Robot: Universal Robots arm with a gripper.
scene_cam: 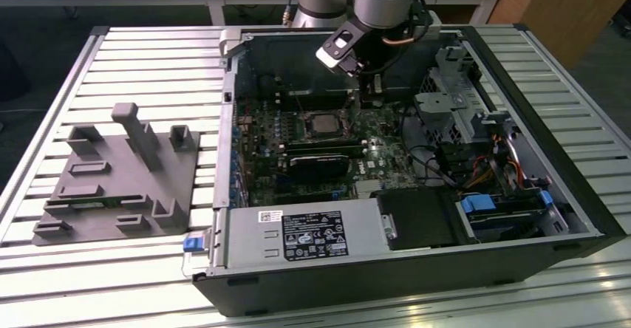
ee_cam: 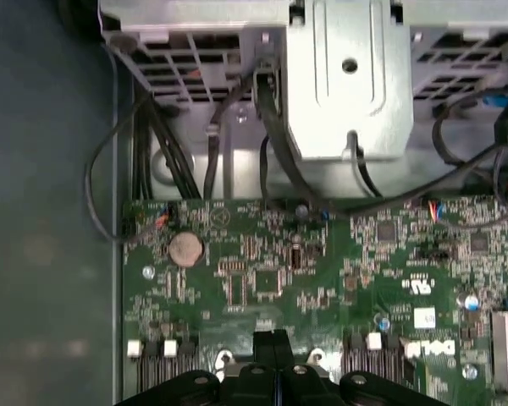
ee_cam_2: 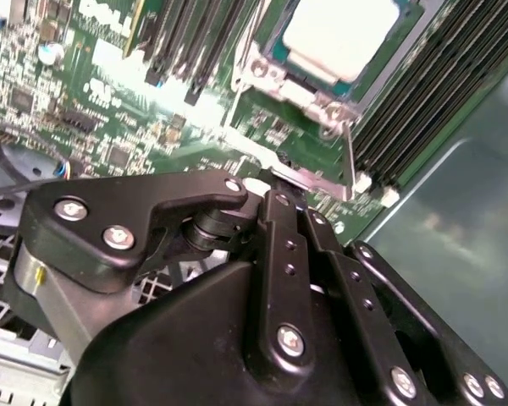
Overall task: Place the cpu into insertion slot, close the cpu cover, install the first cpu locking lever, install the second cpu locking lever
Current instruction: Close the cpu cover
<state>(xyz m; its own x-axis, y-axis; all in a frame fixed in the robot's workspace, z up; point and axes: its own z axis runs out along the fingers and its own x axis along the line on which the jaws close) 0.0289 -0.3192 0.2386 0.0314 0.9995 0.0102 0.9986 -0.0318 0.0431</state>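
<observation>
Exterior view: gripper (scene_cam: 371, 100) down inside case (scene_cam: 414, 280), just beside slot (scene_cam: 303, 123), toward the exterior view's right. Second wrist view: cpu (ee_cam_2: 343, 38) seated in slot, cover (ee_cam_2: 267, 72) lying round its face. First wrist view: fingers (ee_cam: 264, 347) closed together over board (ee_cam: 262, 271).

Little print can be read. In the lower middle of the exterior view, a black label (scene_cam: 313, 236) with white print and a small white sticker (scene_cam: 270, 216) sit on the metal box (scene_cam: 247, 245). In the first wrist view, white marks (ee_cam: 429, 348) stand on the board (ee_cam: 262, 254).
</observation>
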